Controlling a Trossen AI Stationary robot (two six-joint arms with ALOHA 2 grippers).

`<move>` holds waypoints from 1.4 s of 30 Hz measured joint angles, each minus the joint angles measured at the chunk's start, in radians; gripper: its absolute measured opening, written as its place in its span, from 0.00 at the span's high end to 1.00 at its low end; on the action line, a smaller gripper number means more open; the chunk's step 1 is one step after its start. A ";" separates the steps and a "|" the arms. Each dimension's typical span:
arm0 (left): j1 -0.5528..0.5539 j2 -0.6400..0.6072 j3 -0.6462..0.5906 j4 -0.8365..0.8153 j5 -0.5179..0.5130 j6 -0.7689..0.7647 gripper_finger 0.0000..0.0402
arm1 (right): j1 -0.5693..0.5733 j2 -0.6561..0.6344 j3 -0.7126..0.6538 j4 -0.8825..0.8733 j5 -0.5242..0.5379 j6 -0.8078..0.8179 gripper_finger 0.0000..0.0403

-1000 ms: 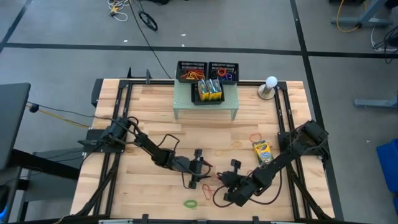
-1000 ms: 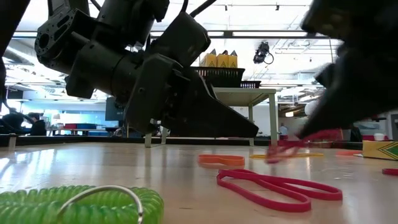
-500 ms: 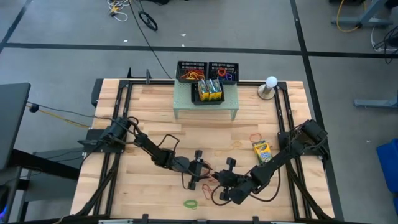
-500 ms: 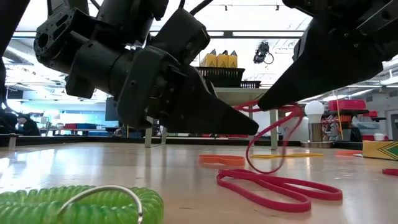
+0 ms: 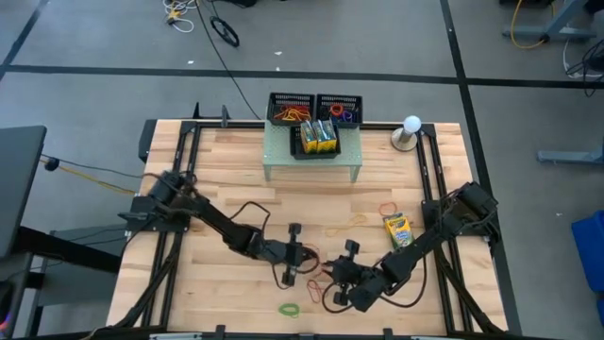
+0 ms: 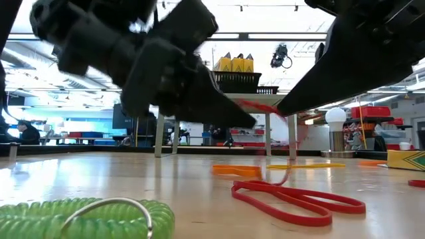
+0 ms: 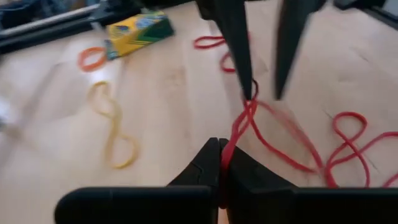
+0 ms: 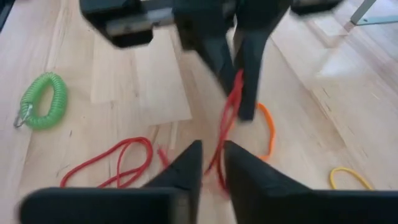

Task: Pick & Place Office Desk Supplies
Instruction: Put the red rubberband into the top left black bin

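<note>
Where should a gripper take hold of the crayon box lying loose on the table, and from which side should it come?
Grip the crayon box across its two long edges, about mid-length, coming straight down from above. It lies flat on the table, so only its top face and thin sides are free, and its narrow width probably suits the jaws best.

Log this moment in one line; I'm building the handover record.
left end effector: shut on red rubber band | right end effector: parted around same band | crayon box: on table

Black mesh trays [image 5: 313, 109], pale green riser [image 5: 311, 159], white bulb [image 5: 411, 124], green coil [image 8: 37, 101]
</note>
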 joint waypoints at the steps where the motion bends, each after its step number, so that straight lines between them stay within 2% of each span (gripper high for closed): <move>1: -0.006 -0.022 0.000 -0.032 -0.025 0.000 0.99 | 0.003 0.000 0.000 0.000 0.004 0.006 0.77; 7: -0.025 -0.195 0.000 -0.267 -0.184 -0.024 0.99 | 0.034 -0.001 0.000 -0.001 0.054 0.006 0.56; 11: -0.025 -0.361 0.000 -0.429 -0.334 -0.042 0.99 | 0.054 -0.001 0.000 -0.003 0.057 0.007 0.53; 14: -0.015 -0.500 0.000 -0.527 -0.439 -0.036 0.99 | 0.060 -0.001 0.000 -0.003 0.058 0.007 0.56; 18: 0.037 -0.681 0.000 -0.608 -0.540 -0.010 0.99 | 0.058 -0.001 0.000 -0.003 0.058 0.007 0.66; 21: 0.124 -0.789 0.000 -0.611 -0.574 0.071 0.98 | 0.052 -0.001 0.000 -0.003 0.059 0.007 0.74; 24: 0.268 -0.857 0.001 -0.578 -0.569 0.173 0.98 | 0.050 -0.001 0.000 -0.002 0.059 0.007 0.81; 27: 0.457 -0.878 0.001 -0.532 -0.474 0.217 0.98 | 0.051 -0.001 0.000 -0.002 0.059 0.007 0.87; 33: 0.803 -0.829 0.007 -0.431 -0.087 0.171 0.98 | 0.048 -0.001 0.000 -0.002 0.059 -0.001 0.93; 38: 0.967 -0.731 0.084 -0.411 0.144 0.067 0.98 | 0.043 -0.001 0.000 -0.003 0.059 -0.019 0.96; 42: 1.012 -0.632 0.149 -0.429 0.228 0.048 0.98 | 0.040 -0.001 0.000 -0.003 0.059 -0.021 0.97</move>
